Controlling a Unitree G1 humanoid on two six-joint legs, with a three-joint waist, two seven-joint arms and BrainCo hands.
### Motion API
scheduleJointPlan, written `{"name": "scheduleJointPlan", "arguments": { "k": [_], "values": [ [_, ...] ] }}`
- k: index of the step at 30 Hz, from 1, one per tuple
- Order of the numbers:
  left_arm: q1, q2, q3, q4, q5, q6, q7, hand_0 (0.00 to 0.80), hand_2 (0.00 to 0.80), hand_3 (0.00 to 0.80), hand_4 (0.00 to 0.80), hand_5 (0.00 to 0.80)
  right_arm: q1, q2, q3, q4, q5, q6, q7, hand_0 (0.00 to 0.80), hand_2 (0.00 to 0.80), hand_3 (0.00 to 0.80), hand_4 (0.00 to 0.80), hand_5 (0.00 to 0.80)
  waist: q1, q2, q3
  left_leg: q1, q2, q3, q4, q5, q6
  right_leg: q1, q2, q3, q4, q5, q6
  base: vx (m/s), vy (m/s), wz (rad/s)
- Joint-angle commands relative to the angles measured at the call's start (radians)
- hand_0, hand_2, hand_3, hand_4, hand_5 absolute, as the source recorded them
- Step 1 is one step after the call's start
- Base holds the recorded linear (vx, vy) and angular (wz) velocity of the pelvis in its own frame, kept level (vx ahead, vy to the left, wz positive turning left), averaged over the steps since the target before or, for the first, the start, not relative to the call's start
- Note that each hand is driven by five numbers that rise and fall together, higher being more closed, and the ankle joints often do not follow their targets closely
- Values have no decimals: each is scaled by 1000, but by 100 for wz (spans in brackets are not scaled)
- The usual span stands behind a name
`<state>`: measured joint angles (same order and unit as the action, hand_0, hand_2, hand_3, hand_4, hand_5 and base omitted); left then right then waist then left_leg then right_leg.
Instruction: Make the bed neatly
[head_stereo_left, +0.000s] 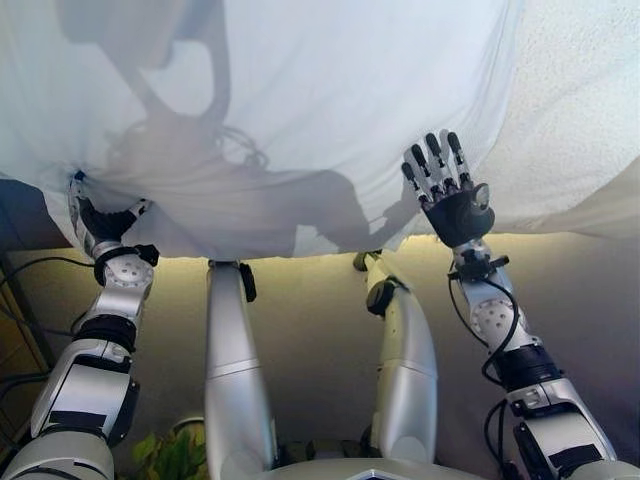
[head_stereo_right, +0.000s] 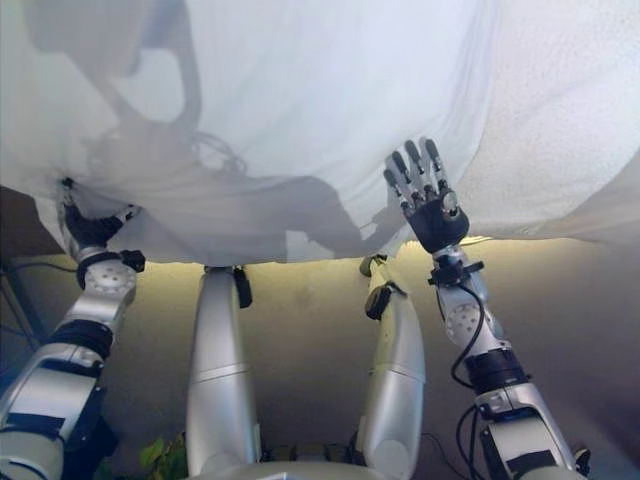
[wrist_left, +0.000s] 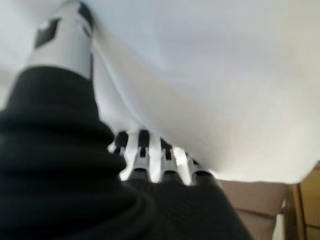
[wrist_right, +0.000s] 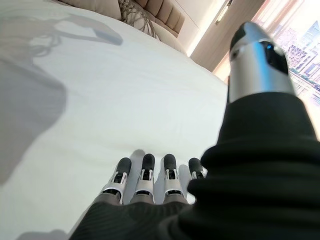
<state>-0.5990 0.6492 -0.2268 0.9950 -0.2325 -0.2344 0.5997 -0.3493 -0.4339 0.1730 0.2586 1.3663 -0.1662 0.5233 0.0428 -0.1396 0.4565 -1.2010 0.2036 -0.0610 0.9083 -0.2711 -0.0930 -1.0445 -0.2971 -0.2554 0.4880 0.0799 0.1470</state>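
Note:
A smooth white sheet (head_stereo_left: 330, 90) covers the bed and hangs over its near edge. My left hand (head_stereo_left: 100, 228) is at the sheet's near left corner, with its fingers open against the cloth. Folds radiate from that hand. In the left wrist view the sheet (wrist_left: 210, 85) drapes over the fingers (wrist_left: 150, 155). My right hand (head_stereo_left: 445, 190) lies open on the sheet near its right edge, fingers straight and pointing up the bed. It also shows in the right wrist view (wrist_right: 150, 180), flat on the sheet (wrist_right: 125, 90).
A textured white cover (head_stereo_left: 580, 100) lies bare to the right of the sheet. The beige bed base (head_stereo_left: 320, 300) runs below the edge. A padded headboard with pillows (wrist_right: 150, 15) is at the far end. A green plant (head_stereo_left: 170, 455) and wooden furniture (head_stereo_left: 15, 345) stand at the lower left.

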Motion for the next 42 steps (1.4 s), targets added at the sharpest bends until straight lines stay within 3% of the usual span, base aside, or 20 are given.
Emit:
{"name": "scheduleJointPlan", "arguments": {
  "k": [1,7,12,19,22,25,30,38,42],
  "values": [
    [173,-67,67,326,-176,147,-187,0,0,0,0,0,32,19,-94,-106,28,-60,40,0,0,0,0,0,57,-78,63,-61,-37,-38,-69,158,42,-7,-20,-38,52,132,60,2,-32,4],
    [174,-79,67,371,-204,212,-322,0,0,0,0,0,35,21,-99,-112,42,-59,41,0,0,0,0,0,55,-81,63,-44,-33,-34,-92,152,51,-14,-28,-51,51,147,64,3,-15,2],
    [169,-81,85,421,-240,309,-503,0,0,0,0,0,36,21,-101,-107,60,-58,49,0,0,0,0,0,54,-87,63,-43,-29,-35,-92,147,55,-15,-30,-57,52,158,67,19,-28,5],
    [164,-84,60,503,-149,448,-634,0,0,0,0,0,32,14,-111,-114,71,-34,55,0,0,0,0,0,43,-92,63,-46,-22,-30,-95,141,63,-22,-32,-65,49,170,64,4,-1,2],
    [169,-84,34,518,-52,507,-602,0,0,0,0,0,35,5,-117,-122,81,-23,61,0,0,0,0,0,40,-96,63,-45,-16,-27,-99,141,64,-19,-32,-69,45,172,63,-3,8,3],
    [170,-82,5,516,24,553,-496,0,0,0,0,0,42,3,-113,-127,98,-17,74,0,0,0,0,0,37,-104,63,-41,-6,-28,-100,138,67,-13,-32,-71,45,169,60,-1,0,1],
    [172,-78,-12,492,-3,596,-361,0,0,0,0,0,66,34,-86,-144,109,-28,98,0,0,0,0,0,33,-115,63,6,11,-25,-104,128,74,20,-29,-68,53,169,56,29,-46,1],
    [174,-74,39,504,-1,546,-306,0,0,0,0,0,106,129,-79,-185,50,-16,81,0,0,0,0,0,30,-94,63,196,33,22,-188,129,83,132,-56,-52,49,168,51,56,-65,10],
    [197,-101,60,492,21,471,-285,0,0,0,0,0,120,163,-71,-186,-3,-7,48,0,0,0,0,0,34,-71,63,328,25,60,-253,133,89,208,-68,-44,43,156,48,82,-31,10]
  ]
}}
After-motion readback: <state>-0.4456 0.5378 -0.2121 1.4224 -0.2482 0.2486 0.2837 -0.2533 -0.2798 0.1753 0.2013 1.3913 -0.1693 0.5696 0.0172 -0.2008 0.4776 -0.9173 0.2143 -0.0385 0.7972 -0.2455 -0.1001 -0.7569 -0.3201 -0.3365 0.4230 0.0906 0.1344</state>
